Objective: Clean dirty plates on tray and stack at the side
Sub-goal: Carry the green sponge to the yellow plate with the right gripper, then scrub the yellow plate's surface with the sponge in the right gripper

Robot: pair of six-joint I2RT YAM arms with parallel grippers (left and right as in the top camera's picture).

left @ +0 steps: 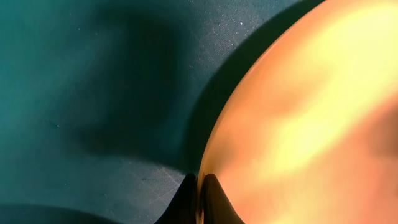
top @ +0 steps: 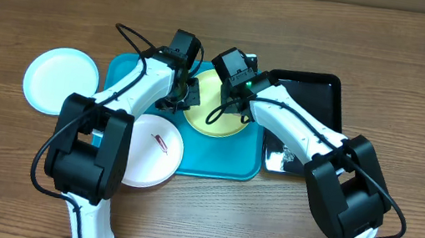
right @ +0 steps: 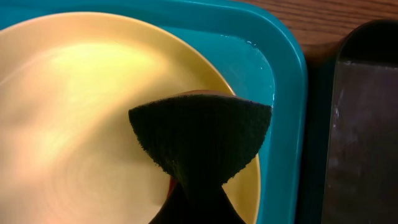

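The yellow-green plate (top: 207, 111) lies on the turquoise tray (top: 227, 162). My left gripper (top: 186, 96) is shut on this plate's left rim; the left wrist view shows the fingers (left: 200, 186) pinching the edge of the plate (left: 298, 124) above the tray floor (left: 93, 93). My right gripper (top: 235, 106) is shut on a dark green sponge (right: 202, 134) that rests on the plate (right: 81, 124) near its right rim. The white plate (top: 153, 148), with a red smudge, overlaps the tray's left front edge. The pale blue plate (top: 60, 81) lies on the table to the left.
A glossy black tray (top: 321, 97) sits right of the turquoise tray and shows in the right wrist view (right: 367, 124). A small shiny patch (top: 279, 156) lies at its front end. The tray's raised rim (right: 286, 74) runs close to the sponge.
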